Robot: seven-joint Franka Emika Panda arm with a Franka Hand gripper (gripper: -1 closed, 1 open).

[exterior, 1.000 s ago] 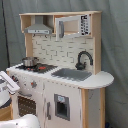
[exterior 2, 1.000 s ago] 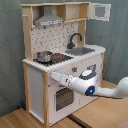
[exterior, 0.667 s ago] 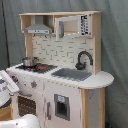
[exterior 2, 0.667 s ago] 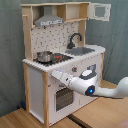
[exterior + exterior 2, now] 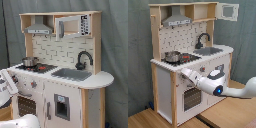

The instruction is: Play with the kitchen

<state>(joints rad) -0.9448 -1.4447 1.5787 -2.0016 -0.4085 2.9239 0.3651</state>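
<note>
At centre in both exterior views stands the toy kitchen (image 5: pixel 60 75), a white and light-wood unit on a wooden floor (image 5: pixel 228 112) before a grey curtain (image 5: pixel 115 45).

Worktop: a small metal pot (image 5: pixel 172 56) sits on the black stove (image 5: pixel 180 58). In the second exterior view the grey sink (image 5: pixel 210 51) lies at 3 o'clock from the stove, and the black faucet (image 5: pixel 202 39) rises at 11 o'clock from the sink.

Upper section: the grey hood (image 5: pixel 39 30) hangs at 12 o'clock above the stove. The microwave cabinet door (image 5: pixel 228 11) stands swung open at the second exterior view's 1 o'clock corner.

Front: the oven door (image 5: pixel 190 98) is shut, below the stove.

Arm: the white Panda arm (image 5: pixel 228 89) enters from 4 o'clock in the second exterior view. Its gripper (image 5: pixel 184 74) sits close against the front panel just above the oven door. Whether the jaws are wide or narrow cannot be told. The first exterior view shows the arm at 8 o'clock.
</note>
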